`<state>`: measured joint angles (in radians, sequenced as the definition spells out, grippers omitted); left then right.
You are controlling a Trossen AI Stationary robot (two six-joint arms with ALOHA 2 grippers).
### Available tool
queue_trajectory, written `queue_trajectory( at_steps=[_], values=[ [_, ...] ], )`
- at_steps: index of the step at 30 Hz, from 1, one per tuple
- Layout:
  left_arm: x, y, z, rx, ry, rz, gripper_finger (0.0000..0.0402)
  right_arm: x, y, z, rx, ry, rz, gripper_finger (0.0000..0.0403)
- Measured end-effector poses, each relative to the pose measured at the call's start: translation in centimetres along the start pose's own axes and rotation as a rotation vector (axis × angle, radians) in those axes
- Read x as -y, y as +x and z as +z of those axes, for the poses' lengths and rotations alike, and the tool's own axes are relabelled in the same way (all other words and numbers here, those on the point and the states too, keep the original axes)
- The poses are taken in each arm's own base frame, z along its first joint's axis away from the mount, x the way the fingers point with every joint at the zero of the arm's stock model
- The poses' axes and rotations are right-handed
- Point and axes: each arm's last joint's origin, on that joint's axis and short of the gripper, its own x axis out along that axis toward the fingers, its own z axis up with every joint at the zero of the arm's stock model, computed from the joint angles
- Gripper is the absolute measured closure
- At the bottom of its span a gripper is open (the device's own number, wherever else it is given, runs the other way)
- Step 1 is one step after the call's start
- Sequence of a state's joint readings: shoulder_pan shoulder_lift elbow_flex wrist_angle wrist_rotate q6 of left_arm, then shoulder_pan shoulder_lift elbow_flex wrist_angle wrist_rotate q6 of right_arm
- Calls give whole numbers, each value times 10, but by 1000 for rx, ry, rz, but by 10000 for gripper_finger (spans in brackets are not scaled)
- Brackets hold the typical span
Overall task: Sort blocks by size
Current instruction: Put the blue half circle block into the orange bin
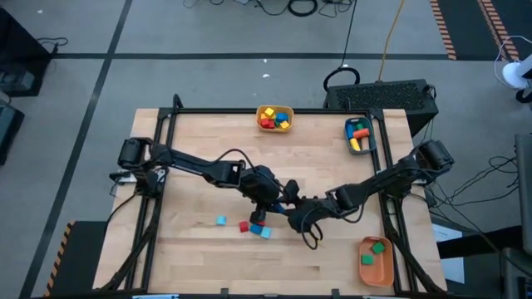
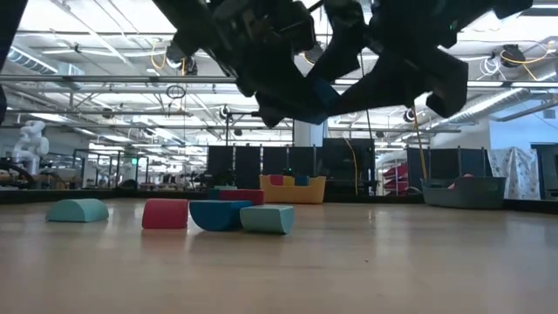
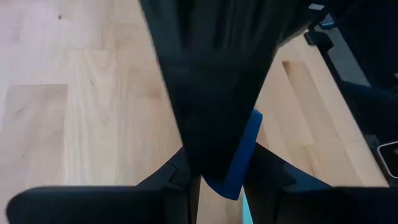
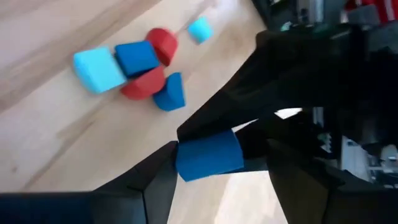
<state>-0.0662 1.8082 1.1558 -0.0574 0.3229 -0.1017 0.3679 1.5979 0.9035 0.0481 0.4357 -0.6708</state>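
Blocks (image 1: 275,119) already fill three bins at twelve, two and five o'clock. A few wait mid-worktop (image 1: 199,149). Left hand (image 3: 214,180) pinches a blue block (image 3: 242,155); right hand (image 4: 208,155) is closing on it, maybe swapping.

Both arms matte black, jointed; left arm (image 1: 195,166), right arm (image 1: 391,178) w/ black cable loops; fingers (image 4: 155,186) dark, angular.

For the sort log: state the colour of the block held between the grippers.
Blue block; clearest in the right wrist view.
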Motion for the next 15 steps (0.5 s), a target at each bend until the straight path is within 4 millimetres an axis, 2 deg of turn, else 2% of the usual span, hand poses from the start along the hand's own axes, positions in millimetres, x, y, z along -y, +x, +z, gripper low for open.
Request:
queue_trajectory(
  at_steps=[5, 13, 15],
  values=[
    [-1, 6, 2, -12, -6, -36, 309, -6, 6, -3, -16, -8, 37, 207],
    [-1, 6, 3, -13, -27, -56, 309, -9, 7, -2, -15, -1, 47, 279],
    [0, 6, 3, -13, -27, -65, 307, -10, 7, -1, -14, -1, 47, 283]
  ],
)
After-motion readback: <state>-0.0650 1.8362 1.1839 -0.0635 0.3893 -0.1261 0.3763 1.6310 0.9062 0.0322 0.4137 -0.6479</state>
